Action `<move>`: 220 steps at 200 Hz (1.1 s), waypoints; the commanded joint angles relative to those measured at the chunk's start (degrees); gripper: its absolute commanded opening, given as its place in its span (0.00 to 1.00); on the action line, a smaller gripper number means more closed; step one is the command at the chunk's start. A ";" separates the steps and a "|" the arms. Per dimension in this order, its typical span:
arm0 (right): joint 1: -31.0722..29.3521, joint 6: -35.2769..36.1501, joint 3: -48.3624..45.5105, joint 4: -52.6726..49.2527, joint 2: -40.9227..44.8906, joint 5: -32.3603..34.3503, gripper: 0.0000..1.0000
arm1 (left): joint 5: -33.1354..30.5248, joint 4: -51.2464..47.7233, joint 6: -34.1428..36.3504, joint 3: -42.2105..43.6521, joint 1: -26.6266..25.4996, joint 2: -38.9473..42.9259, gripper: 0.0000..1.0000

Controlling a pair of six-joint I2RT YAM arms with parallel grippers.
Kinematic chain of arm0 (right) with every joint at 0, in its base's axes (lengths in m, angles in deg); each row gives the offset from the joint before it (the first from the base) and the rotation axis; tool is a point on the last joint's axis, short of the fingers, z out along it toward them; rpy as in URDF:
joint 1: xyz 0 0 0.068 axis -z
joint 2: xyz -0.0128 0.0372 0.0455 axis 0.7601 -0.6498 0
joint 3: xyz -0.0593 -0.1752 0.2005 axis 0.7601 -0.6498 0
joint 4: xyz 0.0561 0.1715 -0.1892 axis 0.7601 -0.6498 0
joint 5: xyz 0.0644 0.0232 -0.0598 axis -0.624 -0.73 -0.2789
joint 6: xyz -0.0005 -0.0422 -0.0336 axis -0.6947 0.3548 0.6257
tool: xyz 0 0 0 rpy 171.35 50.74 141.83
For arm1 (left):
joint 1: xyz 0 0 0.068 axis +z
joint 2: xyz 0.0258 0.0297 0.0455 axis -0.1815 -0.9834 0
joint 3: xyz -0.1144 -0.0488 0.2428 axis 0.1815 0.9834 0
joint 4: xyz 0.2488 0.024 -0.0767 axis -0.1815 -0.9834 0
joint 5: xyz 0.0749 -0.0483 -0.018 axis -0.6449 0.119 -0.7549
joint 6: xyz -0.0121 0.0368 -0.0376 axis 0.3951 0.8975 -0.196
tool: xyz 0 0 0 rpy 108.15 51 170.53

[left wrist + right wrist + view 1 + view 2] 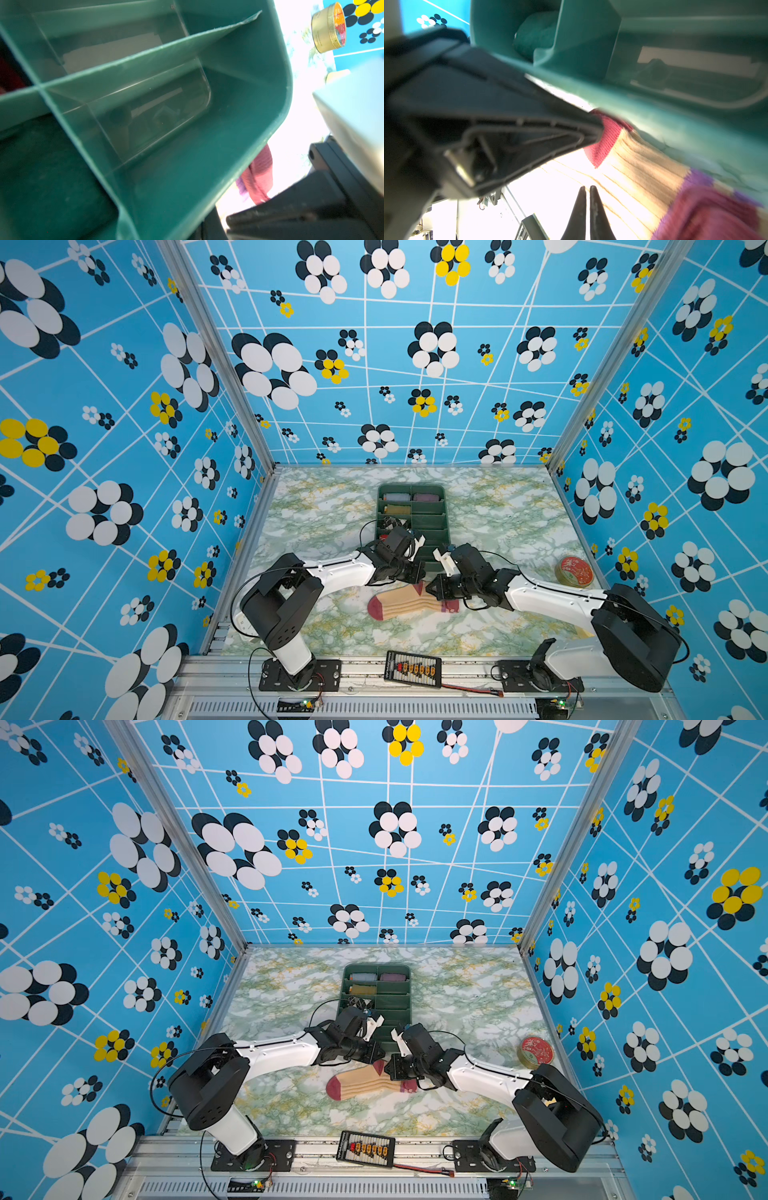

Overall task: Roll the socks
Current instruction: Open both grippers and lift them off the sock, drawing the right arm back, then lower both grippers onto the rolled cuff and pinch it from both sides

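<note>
Two closed tools listed: right tool (pixel 587 188) empty; left tool (pixel 597 131) tipped on the socks (pixel 409 601), hold undetermined. With the tray (pixel 446 510) just beside, the roll may get jammed against its wall.

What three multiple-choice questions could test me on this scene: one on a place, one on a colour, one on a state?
1. Where do the pale orange-cream ribbed socks lie?
A) on the marbled green-white table, in front of the green plastic divided tray
B) inside that tray
C) draped over a robot arm

2. What colour is the socks' toe?
A) blue
B) dark red
C) black

3. How is the right hand?
A) wide open
B) clamped on a spoon
C) closed, empty

Answers:
A, both top views show the socks flat on the table, camera-side of the tray.
B, the toe end is dark red.
C, the right wrist view shows its fingertips together with nothing between.
</note>
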 commanded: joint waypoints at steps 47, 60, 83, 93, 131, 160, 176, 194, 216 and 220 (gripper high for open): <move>0.82 3.99 2.16 -10.52 10.80 5.38 0.09 | 0.98 -3.03 5.64 -9.89 3.21 -7.67 0.04; 2.31 3.17 2.21 -15.83 13.82 8.76 0.09 | 0.81 -4.12 6.63 -11.76 3.50 -8.74 0.04; 6.38 1.45 1.80 -26.76 18.30 14.65 0.09 | -1.81 -7.29 8.70 -14.28 2.70 -8.26 0.03; 8.13 1.33 1.45 -30.71 19.86 15.86 0.09 | -4.11 -9.22 9.79 -14.84 1.46 -6.64 0.04; 11.75 0.67 -1.91 -35.55 23.64 15.66 0.09 | -10.63 -18.36 9.85 -15.09 -6.10 0.59 0.07; 12.48 0.14 -4.93 -33.58 23.45 13.96 0.10 | -8.87 -15.53 4.20 -11.26 -11.83 2.42 0.04; 12.78 -0.21 -6.50 -31.37 22.88 12.87 0.10 | -8.39 -13.62 2.16 -10.64 -14.54 2.00 0.03; 12.93 -0.76 -8.03 -28.37 22.03 11.26 0.10 | -8.38 -13.09 1.15 -11.73 -16.62 0.26 0.02; 12.88 -1.39 -9.35 -24.58 21.51 9.64 0.09 | -8.13 -13.71 0.38 -13.57 -17.68 -2.79 0.02; 12.93 -1.40 -9.47 -24.09 21.42 9.55 0.09 | -8.00 -13.73 0.31 -13.81 -17.73 -3.33 0.02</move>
